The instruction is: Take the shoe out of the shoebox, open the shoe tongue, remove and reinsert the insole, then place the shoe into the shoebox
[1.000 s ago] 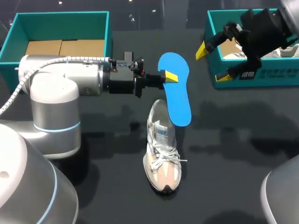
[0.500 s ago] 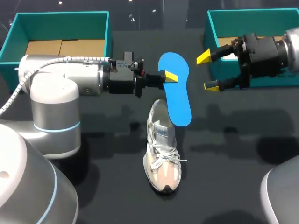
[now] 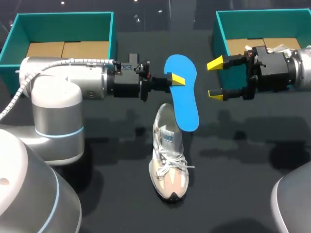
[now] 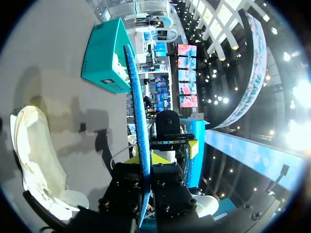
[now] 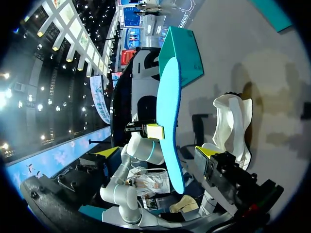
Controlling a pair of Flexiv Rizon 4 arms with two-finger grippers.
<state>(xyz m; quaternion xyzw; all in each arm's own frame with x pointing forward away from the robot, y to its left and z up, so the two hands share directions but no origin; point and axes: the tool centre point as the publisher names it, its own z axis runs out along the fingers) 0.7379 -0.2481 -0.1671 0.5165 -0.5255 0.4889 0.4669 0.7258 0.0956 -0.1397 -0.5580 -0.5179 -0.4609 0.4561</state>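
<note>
Head view: left end effector [image 3: 176,79] grips the blue insole [image 3: 185,99] by its edge above the shoe [image 3: 169,160] on the desk [image 3: 97,145]; right end effector [image 3: 215,79] hangs released nearby. Insole likely light, floppy; pinch its rim.

Table [image 3: 233,184]: dark, matte surface. Three items rest directly on it. Shoe [image 3: 167,160]: upright on its sole near centre, toe toward 6 o'clock. Teal shoebox [image 3: 252,13]: open-topped, at 1 o'clock. Second teal box [image 3: 63,15]: open-topped, at 11 o'clock. All three stand well apart.
</note>
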